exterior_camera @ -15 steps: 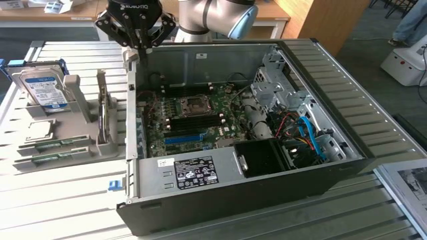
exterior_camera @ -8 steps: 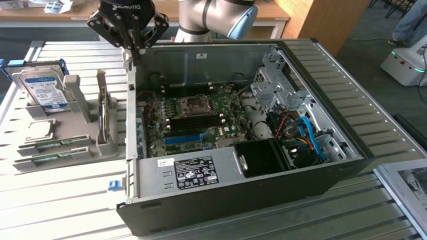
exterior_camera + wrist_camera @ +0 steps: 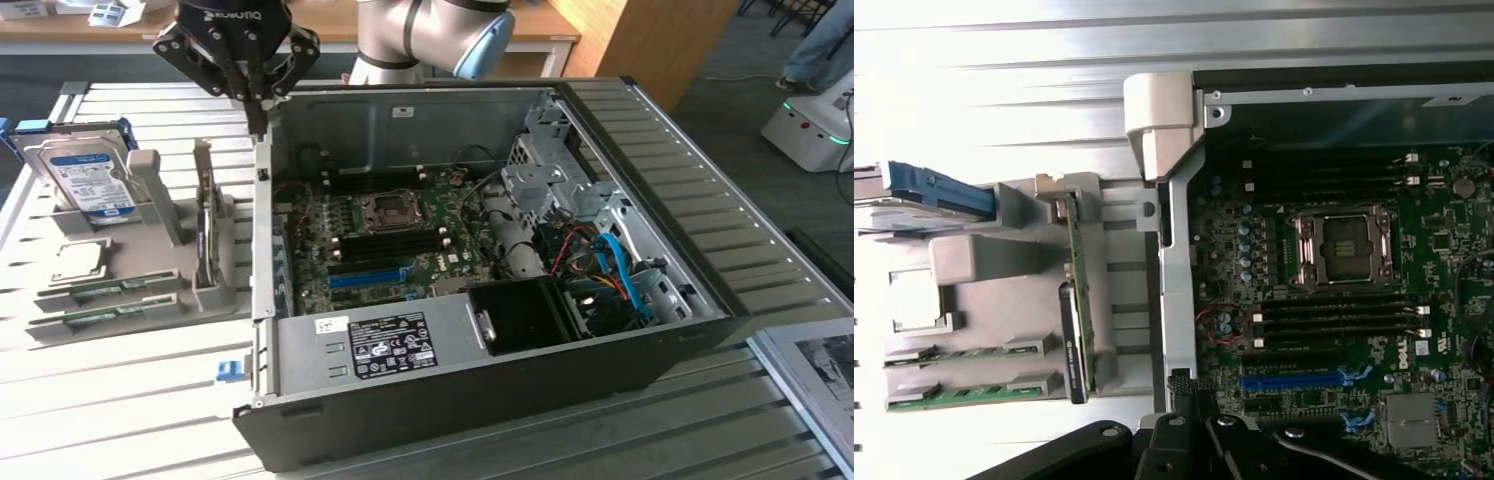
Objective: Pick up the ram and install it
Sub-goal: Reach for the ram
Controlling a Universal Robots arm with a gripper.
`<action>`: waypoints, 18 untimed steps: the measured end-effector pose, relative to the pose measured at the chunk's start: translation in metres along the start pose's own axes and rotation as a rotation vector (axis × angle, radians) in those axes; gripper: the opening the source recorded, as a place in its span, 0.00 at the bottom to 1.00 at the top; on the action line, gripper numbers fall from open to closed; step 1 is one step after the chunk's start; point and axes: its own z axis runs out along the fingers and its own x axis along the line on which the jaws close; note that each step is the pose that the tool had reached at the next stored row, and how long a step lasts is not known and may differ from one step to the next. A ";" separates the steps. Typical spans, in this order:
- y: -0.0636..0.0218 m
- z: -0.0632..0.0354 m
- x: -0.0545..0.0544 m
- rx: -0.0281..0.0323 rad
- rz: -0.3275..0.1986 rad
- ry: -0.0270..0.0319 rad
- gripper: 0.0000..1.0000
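A graphics card stands on edge in the grey holder (image 3: 167,300) (image 3: 984,255), on the exterior view's left of the open computer case (image 3: 441,400). Two green ram sticks (image 3: 104,290) (image 3: 964,352) lie in the holder's front slots. My gripper (image 3: 254,100) (image 3: 1184,395) hangs above the case's wall nearest the holder, its fingers shut with nothing between them. It is well above the ram. Black memory slots (image 3: 387,242) (image 3: 1334,318) flank the processor socket (image 3: 390,208) (image 3: 1346,245) on the motherboard.
A silver hard drive (image 3: 83,178) and a small square processor (image 3: 80,262) also sit in the holder. The case holds a power supply (image 3: 387,345), a drive cage (image 3: 554,175) and blue and red cables (image 3: 614,270). A person's legs (image 3: 817,45) show at the far right.
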 end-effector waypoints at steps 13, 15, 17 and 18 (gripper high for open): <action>-0.0019 0.0020 0.025 0.0017 0.001 0.0197 0.10; -0.0022 0.0023 0.028 0.0021 0.001 0.0234 0.10; -0.0025 0.0026 0.031 0.0024 0.001 0.0271 0.10; -0.0026 0.0027 0.033 0.0025 0.001 0.0289 0.10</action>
